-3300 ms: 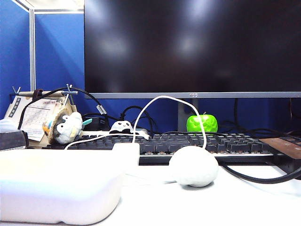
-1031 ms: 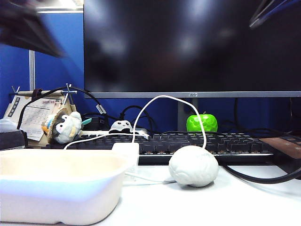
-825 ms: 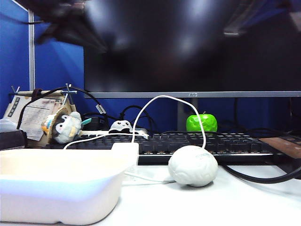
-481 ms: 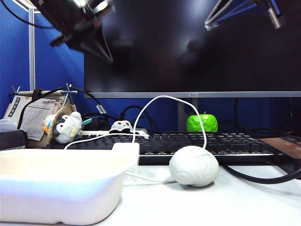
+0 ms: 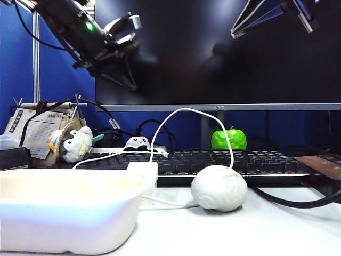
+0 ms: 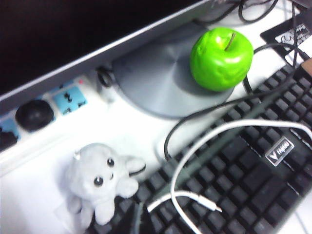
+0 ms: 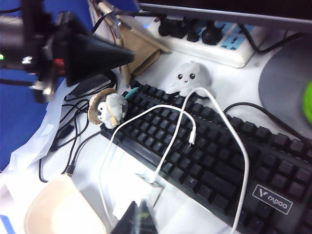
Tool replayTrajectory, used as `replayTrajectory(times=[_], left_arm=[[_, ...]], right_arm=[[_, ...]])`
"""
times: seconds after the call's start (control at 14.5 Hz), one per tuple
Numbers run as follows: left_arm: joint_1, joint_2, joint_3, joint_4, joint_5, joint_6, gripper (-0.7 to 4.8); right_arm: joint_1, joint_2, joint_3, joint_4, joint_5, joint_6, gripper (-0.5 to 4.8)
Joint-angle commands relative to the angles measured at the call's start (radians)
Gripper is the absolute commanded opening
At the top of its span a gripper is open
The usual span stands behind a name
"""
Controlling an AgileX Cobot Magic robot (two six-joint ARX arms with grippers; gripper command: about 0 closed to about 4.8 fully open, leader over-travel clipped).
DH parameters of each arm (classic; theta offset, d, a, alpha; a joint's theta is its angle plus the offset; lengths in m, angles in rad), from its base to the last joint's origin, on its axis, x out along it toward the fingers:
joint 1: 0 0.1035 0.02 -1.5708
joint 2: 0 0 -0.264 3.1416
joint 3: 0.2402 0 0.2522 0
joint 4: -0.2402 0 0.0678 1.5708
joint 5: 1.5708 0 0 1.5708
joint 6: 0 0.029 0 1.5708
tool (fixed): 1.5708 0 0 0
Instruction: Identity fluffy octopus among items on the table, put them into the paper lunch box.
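1. Hovering high over the left side of the desk, the left gripper (image 5: 128,80) has its fingers pressed together with nothing in them. My read is that it's lining up over the target, not grabbing yet.
2. The fluffy octopus (image 6: 100,180) sits upright behind the keyboard (image 6: 234,180), just beside the power strip (image 6: 44,112). It's a cramped spot, so coming in from above makes sense.
3. The right gripper (image 5: 237,31) hangs high on the right, carrying nothing. Its fingers are together. It's probably parked out of the way.
4. The paper lunch box (image 5: 69,213) waits front left, open side up, well apart from the octopus.
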Motion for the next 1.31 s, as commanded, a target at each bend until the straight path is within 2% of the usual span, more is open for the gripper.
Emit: replayTrajectory(times=[0.07, 0.48, 0.55, 0.62, 0.69, 0.96, 1.1, 1.17, 1.24, 1.31], left_arm=[[0.000, 0.058, 0.002, 0.045, 0.007, -0.001, 0.00], [-0.001, 0.189, 0.002, 0.103, 0.007, -0.005, 0.04], [-0.001, 0.202, 0.002, 0.111, 0.006, -0.005, 0.23], [-0.001, 0.214, 0.002, 0.125, 0.003, -0.005, 0.79], [-0.001, 0.221, 0.002, 0.143, 0.003, -0.004, 0.86], [-0.001, 0.230, 0.002, 0.232, -0.006, -0.004, 0.86], [-0.001, 0.235, 0.002, 0.245, -0.068, -0.004, 0.90], [-0.001, 0.239, 0.002, 0.248, -0.067, -0.004, 0.92], [-0.001, 0.240, 0.002, 0.248, -0.066, -0.004, 1.44], [-0.001, 0.243, 0.002, 0.254, -0.064, -0.004, 2.31]], right_arm=[[0.000, 0.005, 0.006, 0.018, 0.002, -0.003, -0.06], [0.000, 0.005, 0.006, 0.022, 0.010, -0.004, -0.06], [0.000, 0.005, 0.006, 0.024, 0.010, -0.007, -0.06], [0.000, 0.005, 0.006, 0.029, 0.010, -0.008, -0.06], [0.000, 0.005, 0.006, 0.037, 0.010, -0.008, -0.06], [0.000, 0.005, 0.006, 0.044, 0.010, -0.008, -0.06], [0.000, 0.005, 0.006, 0.044, 0.010, -0.008, -0.06], [0.000, 0.005, 0.006, 0.045, 0.010, -0.008, -0.06], [0.000, 0.005, 0.006, 0.045, 0.010, -0.009, -0.06], [0.000, 0.005, 0.006, 0.045, 0.010, -0.012, -0.06]])
